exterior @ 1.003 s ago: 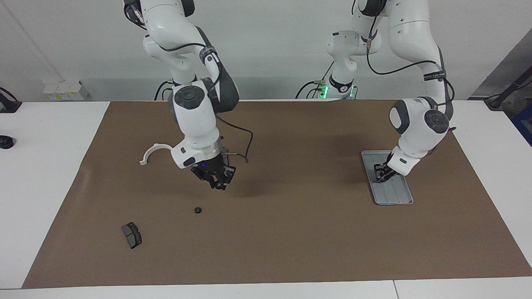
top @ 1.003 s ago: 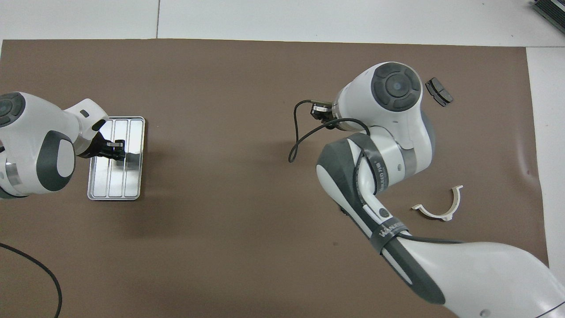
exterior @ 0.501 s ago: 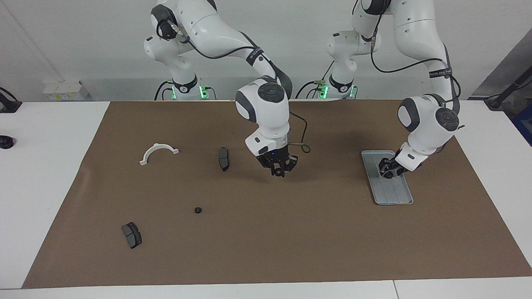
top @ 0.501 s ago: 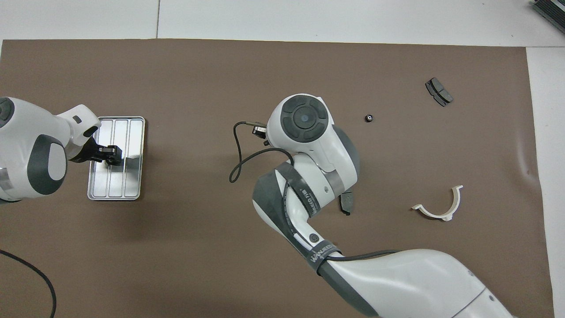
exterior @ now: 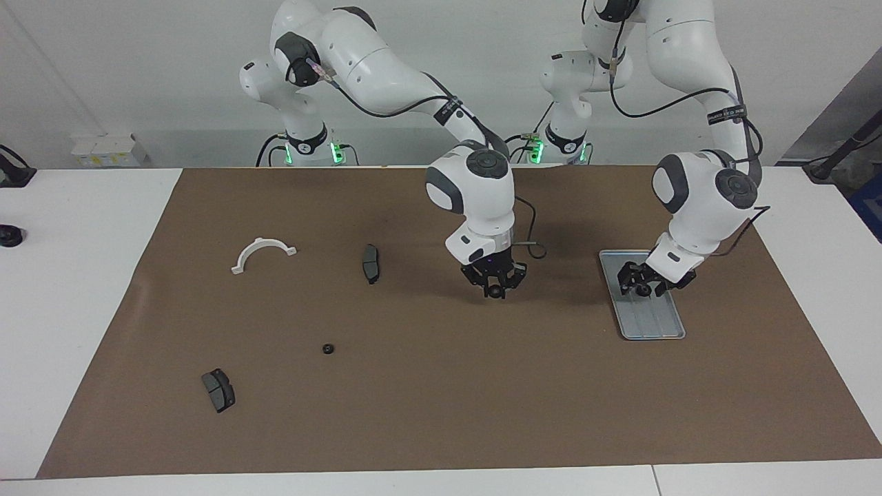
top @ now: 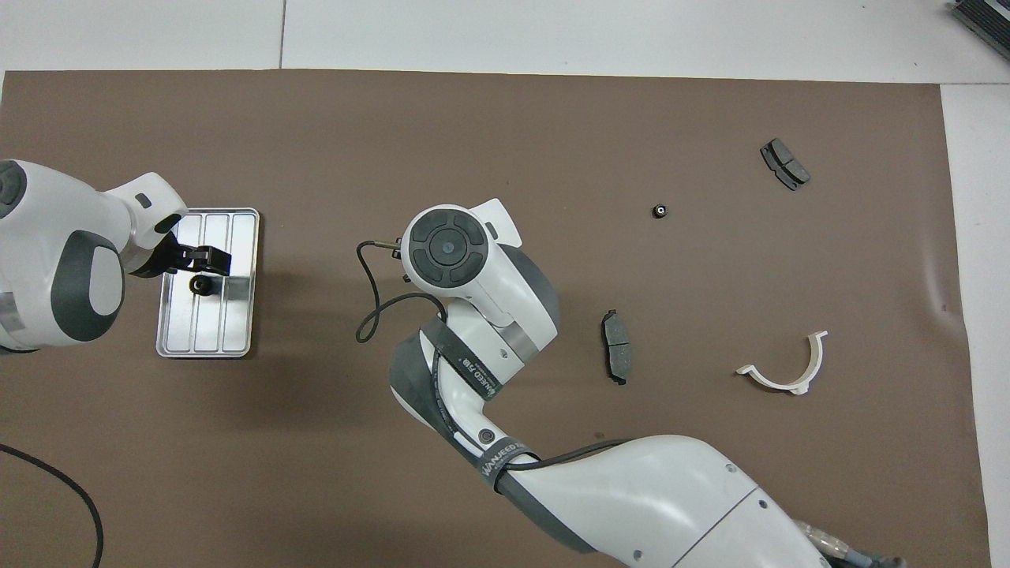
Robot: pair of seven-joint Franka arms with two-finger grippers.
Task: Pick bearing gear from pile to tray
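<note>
The right pincer [exterior: 495,292] hangs mid-worktop pinching a gear [exterior: 495,293]; it should set it down on the mat there for the left arm to take. The left pincer [exterior: 642,287], spread, hovers over the tray; 1 gear [top: 200,285] lies inside. Another gear [exterior: 329,349] waits on the worktop [exterior: 441,399].

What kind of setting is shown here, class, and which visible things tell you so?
Probably a robotics lab bench: two white arms, a brown mat on a white table, and parts laid out, like brake pads, beside a metal tray.
</note>
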